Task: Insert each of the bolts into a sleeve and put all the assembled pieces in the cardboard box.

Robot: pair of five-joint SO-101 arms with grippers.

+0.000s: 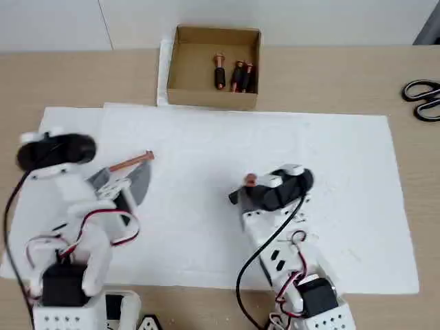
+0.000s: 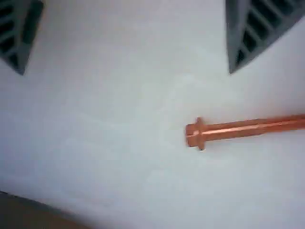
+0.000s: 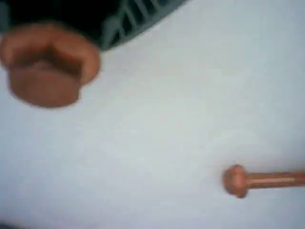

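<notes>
Left tool: wide open, left of the high view, just beside the loose bolt.
Loose bolt: lies flat on the white sheet.
Right tool: centre, grips a second bolt, copper head showing.
Box: top centre on the counter, three assembled pieces inside.

Light wooden table across the frame. A big white paper sheet covers most of the middle, slightly wrinkled, with its lower edge near the bottom of the frame. Black-handled scissors lie on bare wood at the right edge, upper part, partly cut off and well apart from the sheet. A narrow white strip sits on the wood at top centre-left. White wall along the top.
</notes>
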